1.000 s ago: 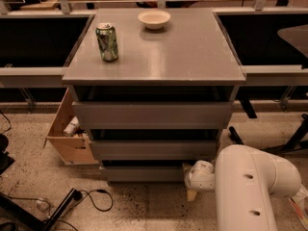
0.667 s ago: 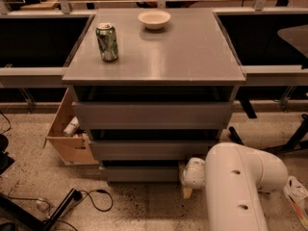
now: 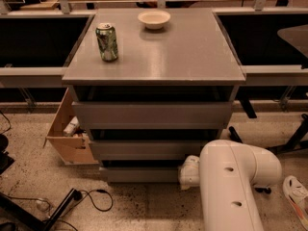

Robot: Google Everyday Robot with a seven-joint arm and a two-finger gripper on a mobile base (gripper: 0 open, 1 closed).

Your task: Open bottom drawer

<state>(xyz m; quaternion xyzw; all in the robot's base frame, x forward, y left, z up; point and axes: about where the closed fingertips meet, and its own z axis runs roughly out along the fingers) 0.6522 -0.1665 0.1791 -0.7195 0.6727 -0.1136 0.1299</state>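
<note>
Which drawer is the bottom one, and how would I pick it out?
Find the grey cabinet with a can and bowl on top. Its three flat, handleless fronts are stacked; the bottom drawer is the lowest, above the floor. Unlike the two above, it looks narrowest, and the robot's white pincer sits at its right end.

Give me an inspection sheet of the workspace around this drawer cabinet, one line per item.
Surface: grey cabinet top, carrying a can and a bowl.
Job's things: bottom drawer, front looks shut, no inner tray showing.
Clutter: green can upright near the top's left edge; white bowl at the back; cardboard box on the floor left of the cabinet, items inside.
Grippers: gripper low at the right end of the bottom drawer's front, partly hidden by the white arm.
Cables: black cables on the floor, front left.
Surroundings: speckled floor; dark benches on both sides.
</note>
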